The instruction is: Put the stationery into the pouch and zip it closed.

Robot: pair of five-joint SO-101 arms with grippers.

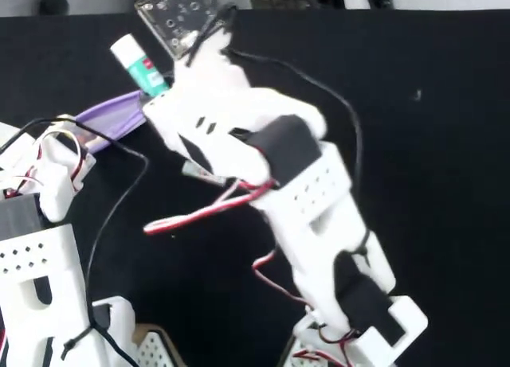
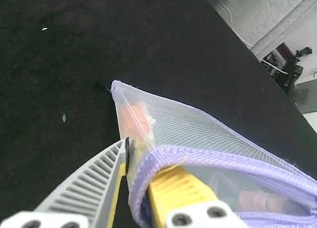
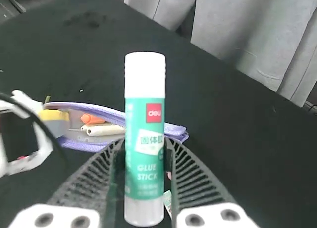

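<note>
Now: R hand grips white-green glue stick upright; L hand pinches rim, open purple mesh pouch.

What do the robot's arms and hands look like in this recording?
The right arm and left arm are white plastic with black motor blocks and red, white and black cables. The left hand has one grey ribbed finger and one yellow; the right hand has dark ribbed fingers.
</note>
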